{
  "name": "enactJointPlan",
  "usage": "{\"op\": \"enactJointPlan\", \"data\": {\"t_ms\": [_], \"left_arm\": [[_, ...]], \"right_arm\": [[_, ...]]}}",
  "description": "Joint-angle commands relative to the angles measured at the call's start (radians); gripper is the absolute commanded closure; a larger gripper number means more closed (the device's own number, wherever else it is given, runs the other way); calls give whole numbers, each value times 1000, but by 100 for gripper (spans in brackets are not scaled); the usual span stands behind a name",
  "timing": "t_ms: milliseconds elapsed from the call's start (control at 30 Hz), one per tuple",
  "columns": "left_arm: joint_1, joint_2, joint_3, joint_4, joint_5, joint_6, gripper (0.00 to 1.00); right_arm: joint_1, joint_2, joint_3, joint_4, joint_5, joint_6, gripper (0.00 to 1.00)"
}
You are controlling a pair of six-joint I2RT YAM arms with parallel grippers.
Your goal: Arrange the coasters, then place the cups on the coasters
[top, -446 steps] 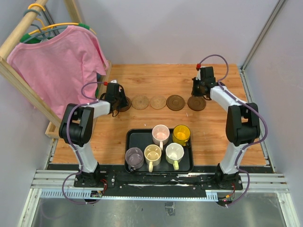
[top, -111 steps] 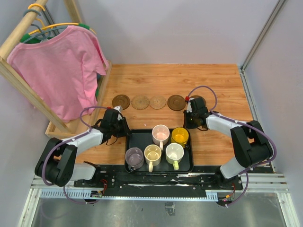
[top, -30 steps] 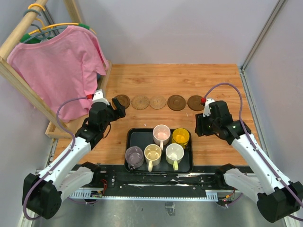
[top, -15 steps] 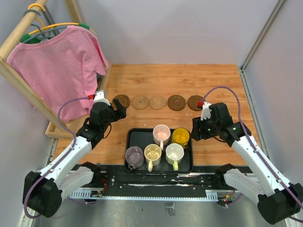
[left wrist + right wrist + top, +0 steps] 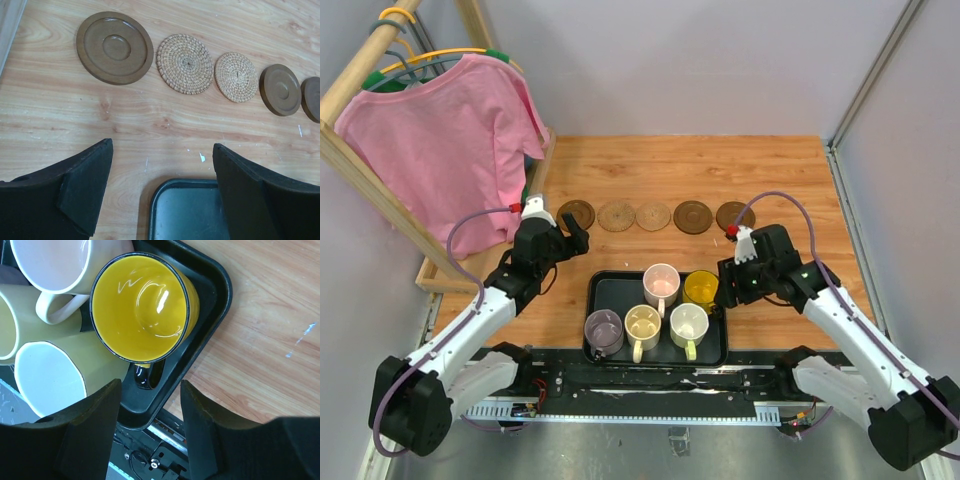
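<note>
Right wrist view: our right gripper (image 5: 150, 400) open and empty above the yellow cup (image 5: 142, 307); we should centre on its handle (image 5: 145, 376) before closing; left gripper (image 5: 160, 167) open too

The end coaster (image 5: 312, 99) is cropped by the left wrist view's edge.

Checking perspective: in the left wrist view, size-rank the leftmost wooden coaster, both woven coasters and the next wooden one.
Leftmost wooden coaster; left woven coaster; then right woven coaster and second wooden coaster, about alike. Nearness may skew this.
</note>
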Motion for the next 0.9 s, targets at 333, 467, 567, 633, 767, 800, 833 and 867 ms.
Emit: {"op": "enactJointPlan", "data": {"t_ms": [333, 467, 567, 633, 767, 800, 833, 867], "left_arm": [[-6, 31, -13, 57, 28, -16, 15], [-6, 39, -12, 58, 32, -17, 15], [-5, 41, -20, 63, 32, -17, 15], [-6, 45, -20, 63, 33, -14, 15], [-6, 52, -25, 66, 34, -11, 15], [-6, 55, -25, 67, 34, -9, 15], [-6, 58, -25, 67, 35, -9, 15], [-5, 61, -25, 69, 38, -9, 15]], "right_arm": [[90, 58, -31, 11, 43, 43, 49], [116, 83, -28, 9, 60, 52, 49], [138, 98, -28, 11, 88, 67, 49], [149, 107, -29, 11, 104, 79, 49], [164, 116, -39, 17, 138, 101, 49], [168, 117, -42, 16, 145, 106, 49], [173, 117, -43, 18, 153, 112, 49], [177, 117, -46, 21, 156, 118, 49]]}}
